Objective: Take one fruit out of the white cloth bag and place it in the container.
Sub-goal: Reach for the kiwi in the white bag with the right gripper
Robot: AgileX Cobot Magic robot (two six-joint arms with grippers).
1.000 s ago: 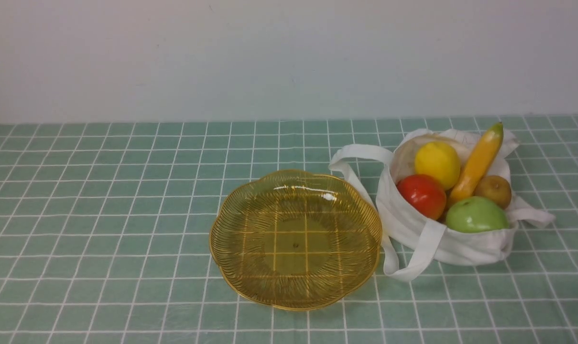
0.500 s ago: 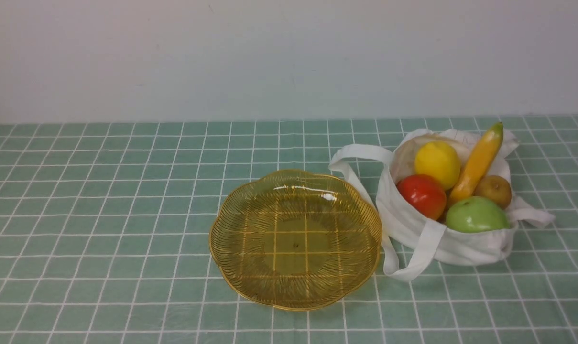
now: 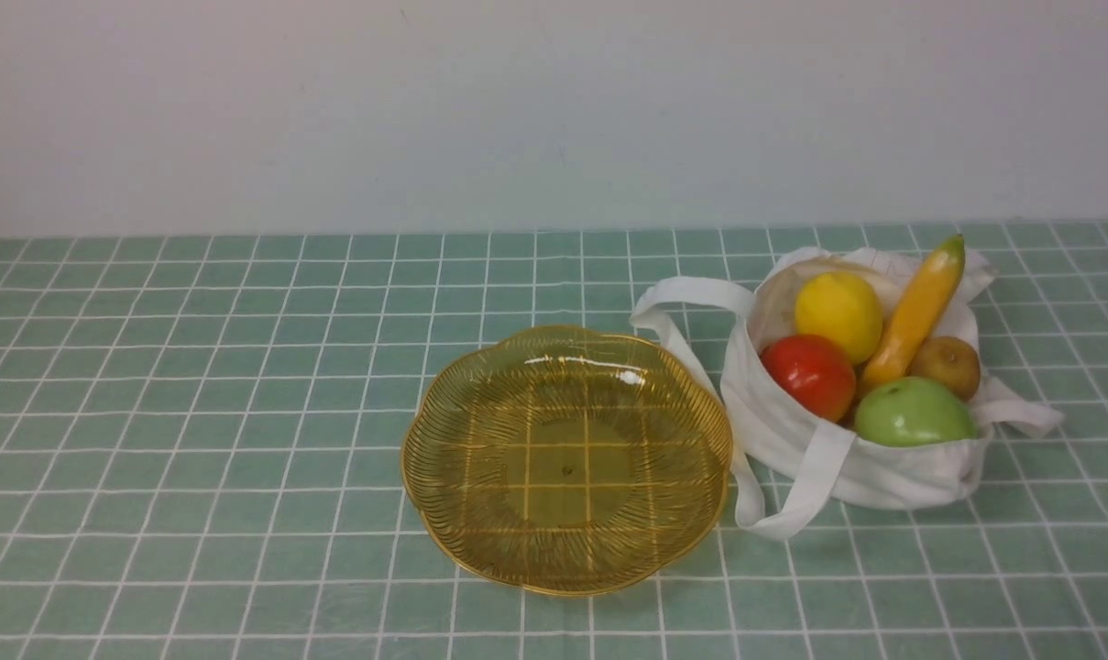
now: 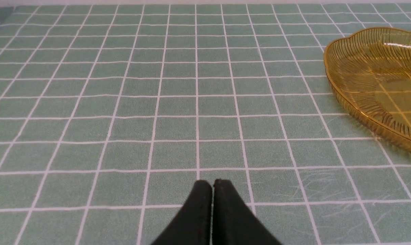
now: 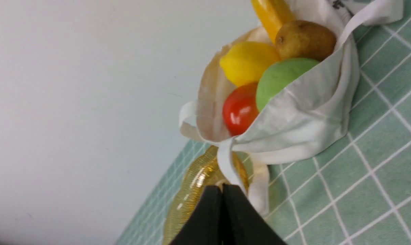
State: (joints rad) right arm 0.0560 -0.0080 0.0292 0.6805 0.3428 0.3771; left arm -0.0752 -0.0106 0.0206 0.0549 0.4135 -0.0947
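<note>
Your left gripper (image 4: 212, 185) sits low over the cloth (image 3: 196, 412), left of the bowl (image 3: 567, 431). Its fingers are pressed together with nothing between them. The whole left side of the table is open cloth right up to the bowl's scalloped rim.

The bowl is at the centre with nothing in it. A bag strap (image 3: 746, 495) lies just beside the bowl's right edge, so there is little room there.

The bag (image 3: 883, 472) slumps open at the right. The kiwi (image 3: 946, 367) is at its far right, behind the green apple (image 3: 913, 412) and tucked against the banana (image 3: 916, 312). The lemon (image 3: 838, 314) and red apple (image 3: 808, 374) fill the left half.

Your right gripper (image 5: 222, 190) is rolled sideways and points at the bag's near side from well apart. Its fingers are together and it grips nothing.
</note>
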